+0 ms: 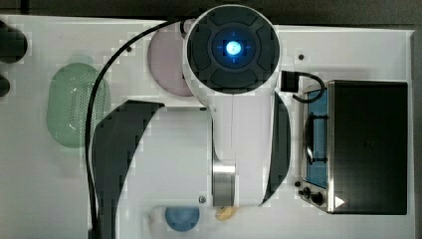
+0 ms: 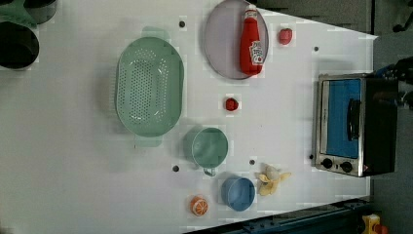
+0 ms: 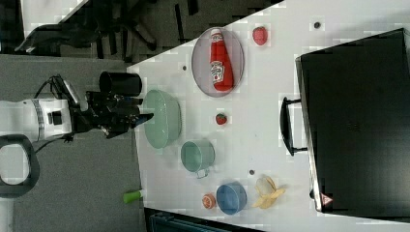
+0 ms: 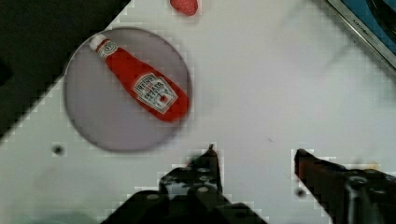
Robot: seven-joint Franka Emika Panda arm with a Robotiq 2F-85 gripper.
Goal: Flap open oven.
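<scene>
The oven (image 2: 350, 124) stands at the left view's right, its blue glass door (image 2: 342, 117) shut flat against the silver front. Its dark bar handle (image 2: 354, 119) lies across the glass, with small black knobs (image 2: 336, 165) beside it. The top view has the oven (image 1: 368, 147) to the right of the arm, and the right view shows its black top (image 3: 358, 121) and handle (image 3: 286, 125). My gripper (image 4: 256, 156) is open, nothing between its fingers (image 4: 210, 161). It hangs over bare table, well short of the oven's front edge (image 4: 369, 28). The right view has my gripper (image 3: 145, 116) far from the handle.
A ketchup bottle (image 2: 252, 43) lies on a purple plate (image 2: 221, 39), with a strawberry (image 2: 285, 35) beside it. Spread over the table are a green colander (image 2: 150, 87), a green mug (image 2: 209, 147), a blue bowl (image 2: 238, 193), a banana (image 2: 271, 179), an orange half (image 2: 198, 205) and a small red fruit (image 2: 232, 104).
</scene>
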